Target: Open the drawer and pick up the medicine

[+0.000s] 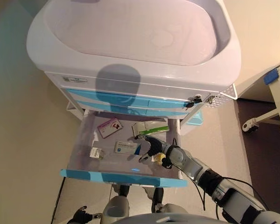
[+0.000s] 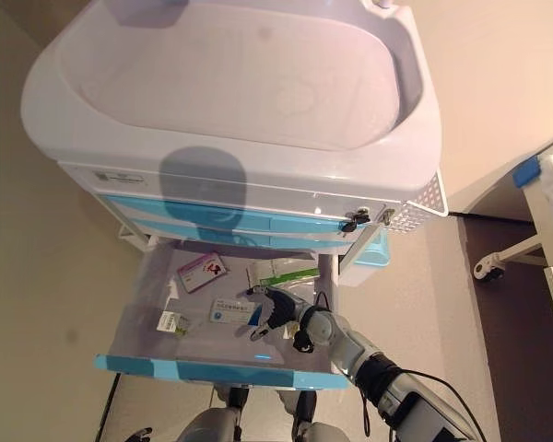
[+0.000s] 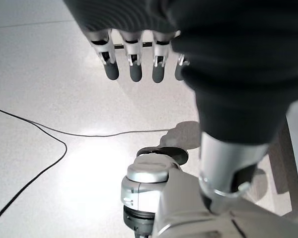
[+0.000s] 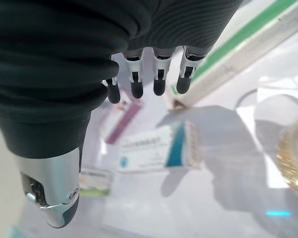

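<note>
Medicine boxes lie loose on the floor of the pulled-out drawer (image 1: 79,154): a blue-and-white box (image 1: 127,148) in the middle, a green-striped box (image 1: 150,128) behind it, a pink-marked box (image 1: 110,127) at the back left and a small white box (image 1: 96,152) toward the left wall. Their print is too small to make out. Bare drawer floor shows between them and along the blue front edge. The right hand (image 1: 154,148) hovers inside the drawer just right of the blue-and-white box, fingers (image 4: 159,84) relaxed and spread, holding nothing. The left hand (image 3: 134,69) hangs low over the floor, fingers straight.
</note>
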